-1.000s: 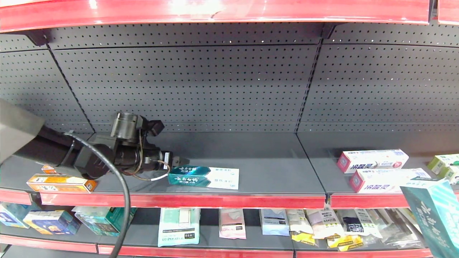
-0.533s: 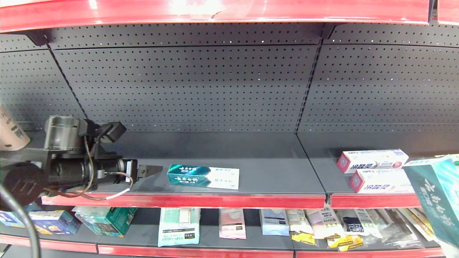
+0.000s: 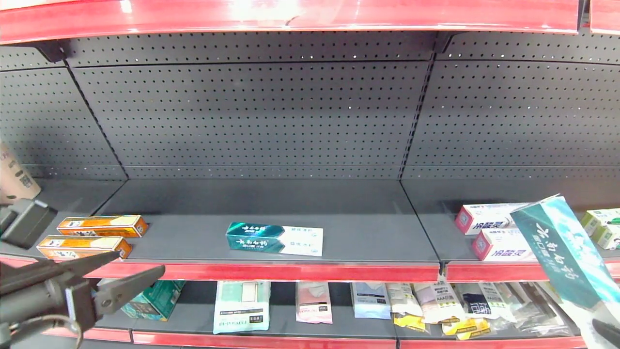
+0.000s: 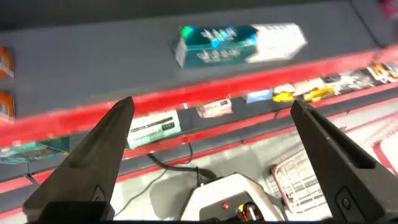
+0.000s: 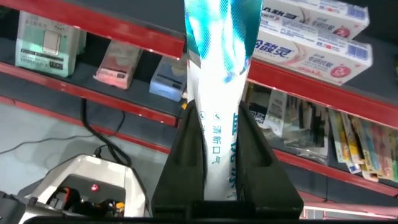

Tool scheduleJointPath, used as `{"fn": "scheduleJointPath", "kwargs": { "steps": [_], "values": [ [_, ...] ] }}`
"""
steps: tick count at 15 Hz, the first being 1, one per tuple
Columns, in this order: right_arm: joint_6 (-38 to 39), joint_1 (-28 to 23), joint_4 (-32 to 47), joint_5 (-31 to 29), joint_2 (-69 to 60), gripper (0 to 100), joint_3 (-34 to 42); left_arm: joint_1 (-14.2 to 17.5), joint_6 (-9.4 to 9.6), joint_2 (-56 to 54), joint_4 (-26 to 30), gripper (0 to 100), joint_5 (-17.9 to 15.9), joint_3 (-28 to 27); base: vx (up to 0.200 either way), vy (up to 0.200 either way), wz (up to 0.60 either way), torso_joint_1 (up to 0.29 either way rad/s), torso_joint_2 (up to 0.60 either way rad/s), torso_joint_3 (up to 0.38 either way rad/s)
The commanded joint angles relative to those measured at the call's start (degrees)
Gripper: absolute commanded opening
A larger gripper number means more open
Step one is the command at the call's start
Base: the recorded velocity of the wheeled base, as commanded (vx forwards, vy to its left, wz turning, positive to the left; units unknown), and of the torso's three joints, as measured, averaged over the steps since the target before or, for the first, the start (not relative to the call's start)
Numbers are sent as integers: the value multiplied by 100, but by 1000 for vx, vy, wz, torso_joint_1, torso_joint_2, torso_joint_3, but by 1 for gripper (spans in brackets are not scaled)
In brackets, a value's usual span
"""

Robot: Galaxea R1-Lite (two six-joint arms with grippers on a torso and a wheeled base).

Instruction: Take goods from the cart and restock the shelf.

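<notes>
Black left gripper with long, tapered fingers.

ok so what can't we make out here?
Head view: held teal box, lower end cut off by the bottom corner.
Left wrist view: cart, mostly behind a finger of the left gripper and the edge; contents unknown.
Head view: brown container, cut by the left edge.
Head view: lower-shelf packets, too small to identify.

You have a teal-and-white box, a matching held box, a grey shelf edged red, orange boxes and white, red-ended cartons.
</notes>
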Motion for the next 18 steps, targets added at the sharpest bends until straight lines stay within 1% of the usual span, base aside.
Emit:
{"fn": "scheduleJointPath", "kwargs": {
  "steps": [1,2,3,4,5,6,8,9,11,12,13,18],
  "values": [
    [-10,-1,-90,2,435,0,-36,0,14,-1581,463,100,-71,643,0,0,0,0,0,0],
    [-10,-1,-266,2,716,0,-151,0,23,-2196,691,100,-80,853,0,0,0,0,0,0],
    [-19,17,-275,37,857,0,-230,-9,31,-2706,858,100,-80,1012,0,0,0,0,0,0],
    [-89,158,-275,186,980,0,-318,-18,75,-3251,1122,100,-80,1152,0,0,0,0,0,0],
    [-168,351,-275,186,1015,0,-353,-27,119,-3752,1500,100,-80,1205,0,0,0,0,0,0],
    [-230,527,-266,178,1024,0,-379,-27,198,-4358,2010,100,-80,1179,0,0,0,0,0,0],
    [-239,615,-266,178,1033,0,-414,-18,357,-5316,2845,100,-71,1117,0,0,0,0,0,0],
    [-239,615,-266,178,1033,0,-414,-18,365,-5501,2976,100,-63,1126,0,0,0,0,0,0],
    [-239,615,-293,178,1077,0,-432,-18,348,-5624,2985,100,34,1144,0,0,0,0,0,0],
    [-247,615,-301,169,1147,0,-467,-18,339,-5624,2968,100,210,1152,0,0,0,0,0,0],
    [-239,615,-301,178,1164,0,-511,-18,339,-5624,2968,100,298,1152,0,0,0,0,0,0],
    [-239,597,-301,195,1226,0,-564,-18,339,-5624,2959,100,298,1161,0,0,600,0,-1,3]
  ]
}}
